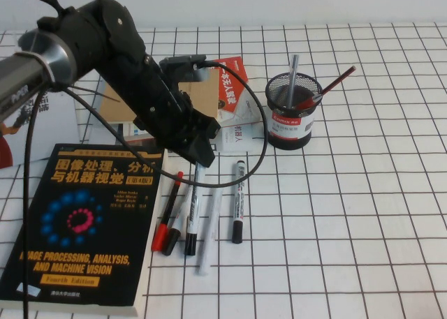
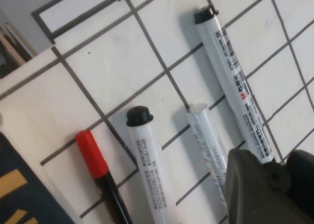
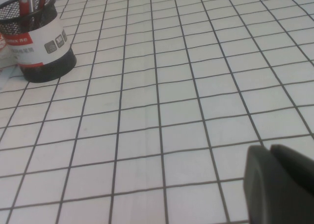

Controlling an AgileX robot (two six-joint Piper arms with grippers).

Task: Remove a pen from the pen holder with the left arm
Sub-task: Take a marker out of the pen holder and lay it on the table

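Five pens lay loose on the white gridded table [image 1: 363, 228] beside the black textbook [image 1: 77, 221]: a red-capped black pen [image 1: 166, 214], a black-capped white marker [image 1: 193, 207], a clear-barrelled pen [image 1: 209, 228] and two more white markers [image 1: 239, 200]. My left gripper [image 1: 201, 150] hung low over their upper ends. Whether it stood apart or together I could not tell.

The black mesh pen holder [image 1: 289, 116] stood well apart to its right, with a grey pen [image 1: 292, 71] upright and a red pencil [image 1: 335, 84] leaning inside.

My right gripper [image 3: 274, 185] was together, empty, over bare table.

Risks noted: descending here would seize a loose pen, not one from the holder. A careless reach could tip the light holder.
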